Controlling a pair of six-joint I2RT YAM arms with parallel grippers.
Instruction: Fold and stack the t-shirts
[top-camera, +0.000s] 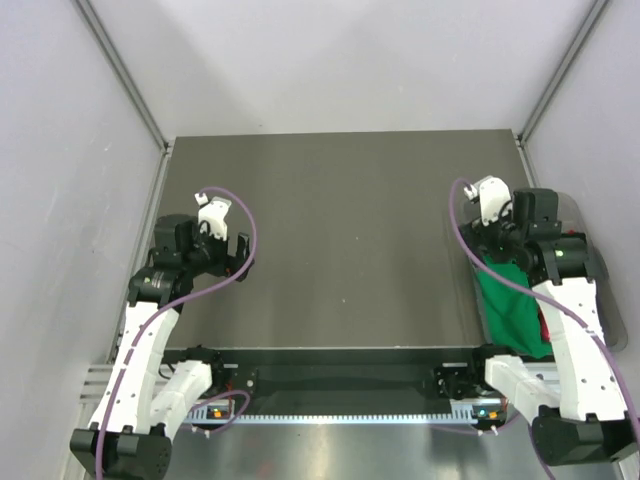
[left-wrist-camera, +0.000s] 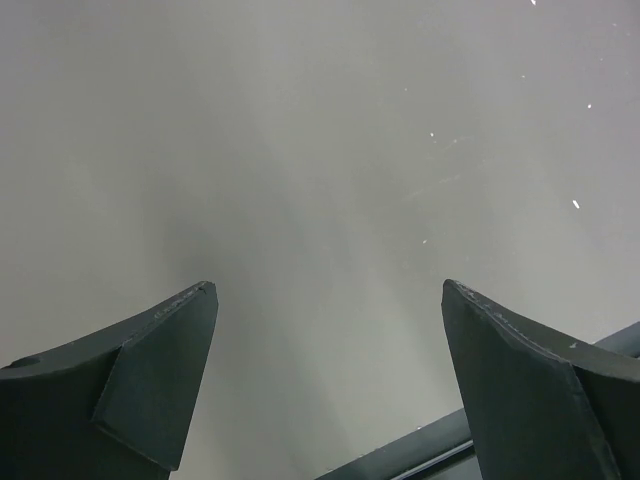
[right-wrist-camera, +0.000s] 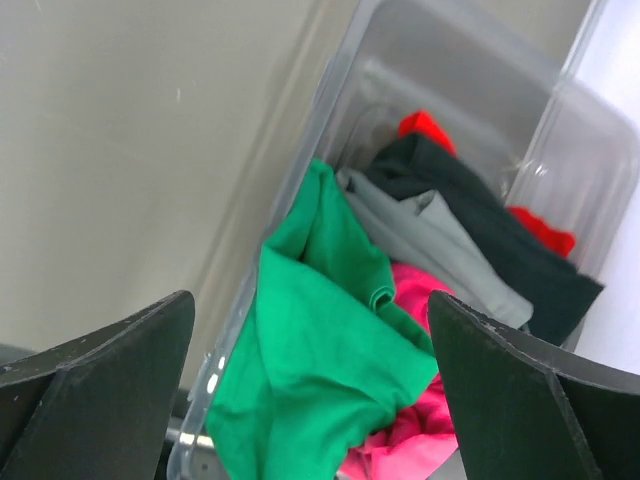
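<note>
Several t-shirts lie crumpled in a clear plastic bin (right-wrist-camera: 470, 50) at the table's right edge. A bright green one (right-wrist-camera: 320, 380) is on top, hanging over the bin's near rim, and shows in the top view (top-camera: 510, 300). Under it are a magenta-pink one (right-wrist-camera: 420, 430), a grey one (right-wrist-camera: 430, 240), a black one (right-wrist-camera: 500, 240) and a bit of red cloth (right-wrist-camera: 425, 125). My right gripper (right-wrist-camera: 310, 297) is open and empty above the green shirt, over the bin (top-camera: 512, 235). My left gripper (left-wrist-camera: 328, 288) is open and empty above bare table at the left (top-camera: 235, 250).
The dark grey table top (top-camera: 350, 230) lies between the arms, inside pale walls with metal posts. The bin (top-camera: 605, 290) overhangs the right edge next to the right arm. A dark rail (left-wrist-camera: 420, 450) runs along the table's edge below the left gripper.
</note>
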